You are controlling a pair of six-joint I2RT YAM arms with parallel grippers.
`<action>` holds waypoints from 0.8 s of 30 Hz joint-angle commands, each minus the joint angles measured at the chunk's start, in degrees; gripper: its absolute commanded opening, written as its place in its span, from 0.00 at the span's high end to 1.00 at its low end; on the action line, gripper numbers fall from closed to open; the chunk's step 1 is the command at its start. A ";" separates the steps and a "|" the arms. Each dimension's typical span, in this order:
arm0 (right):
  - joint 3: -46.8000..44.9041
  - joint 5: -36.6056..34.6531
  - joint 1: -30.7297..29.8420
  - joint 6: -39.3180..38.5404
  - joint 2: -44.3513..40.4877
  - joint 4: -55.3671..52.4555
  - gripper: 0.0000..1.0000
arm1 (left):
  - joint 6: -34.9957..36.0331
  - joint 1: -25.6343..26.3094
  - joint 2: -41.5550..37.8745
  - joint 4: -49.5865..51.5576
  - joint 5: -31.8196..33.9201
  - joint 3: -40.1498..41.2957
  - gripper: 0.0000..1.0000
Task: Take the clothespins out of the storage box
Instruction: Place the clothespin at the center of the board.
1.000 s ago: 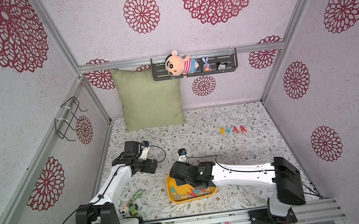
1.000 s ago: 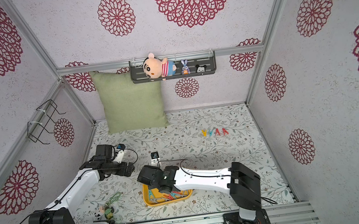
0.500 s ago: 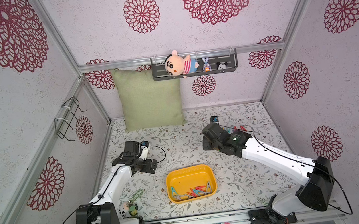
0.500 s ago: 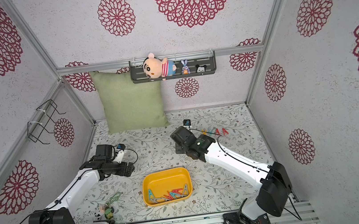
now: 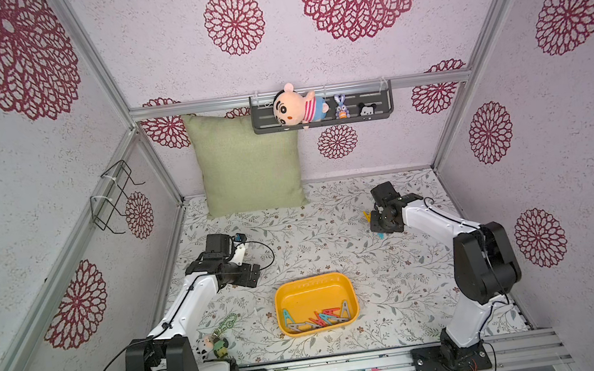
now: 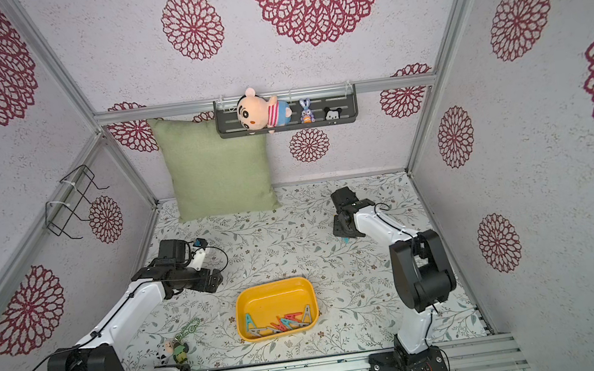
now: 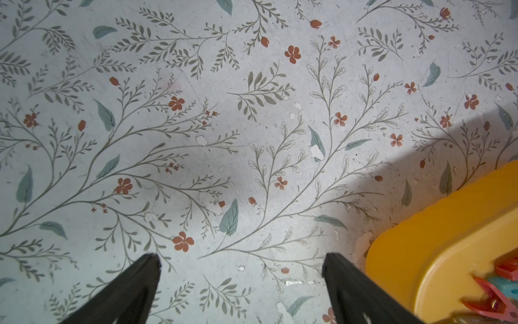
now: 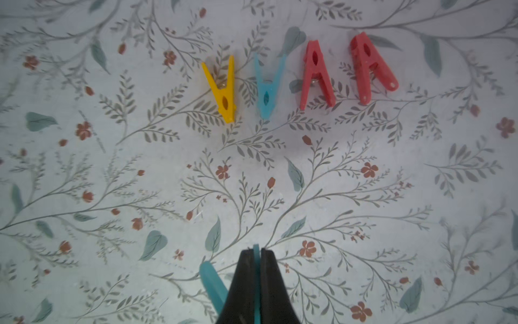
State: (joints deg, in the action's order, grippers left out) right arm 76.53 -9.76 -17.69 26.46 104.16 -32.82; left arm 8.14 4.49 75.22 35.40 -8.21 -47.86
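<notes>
Your right gripper point(image 8: 257, 252) is shut tight on a teal clothespin point(image 8: 212, 277), the four clothespins point(image 8: 316, 75) on the table point(image 8: 112, 182) lie side by side ahead of it, and your wide-open left gripper point(image 7: 241, 262) sits beside the storage box point(image 5: 313, 295), where the rest lie.

No text, label or number can be read; a faint embossed line on the yellow storage box point(image 5: 313, 282) wall is too small.

Yellow box point(image 6: 273, 287) sits near the front of the bench point(image 6: 295, 248), clothespins point(image 6: 281, 323) piled along its near wall. My right arm point(image 6: 381, 228) is way out back, a teal clothespin point(image 6: 345, 240) poking out under it. Left arm point(image 6: 129, 303) hangs apart from the box.
</notes>
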 commanded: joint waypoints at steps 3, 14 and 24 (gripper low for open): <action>5.06 2.94 0.37 -2.36 5.55 0.65 1.00 | 0.38 0.37 -0.12 -0.59 -0.10 -0.13 0.01; 8.37 1.25 0.25 0.16 11.84 0.18 1.00 | 0.38 0.36 -0.29 -0.69 -0.08 -0.09 0.01; 9.93 -0.83 0.03 1.40 13.95 0.68 1.00 | 0.38 0.34 -0.34 -0.77 -0.28 -0.04 0.01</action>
State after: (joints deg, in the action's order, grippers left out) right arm 84.55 -8.67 -17.45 26.68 117.73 -31.53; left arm 8.14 4.51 75.22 35.40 -8.23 -47.86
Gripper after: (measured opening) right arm 0.070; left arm 0.989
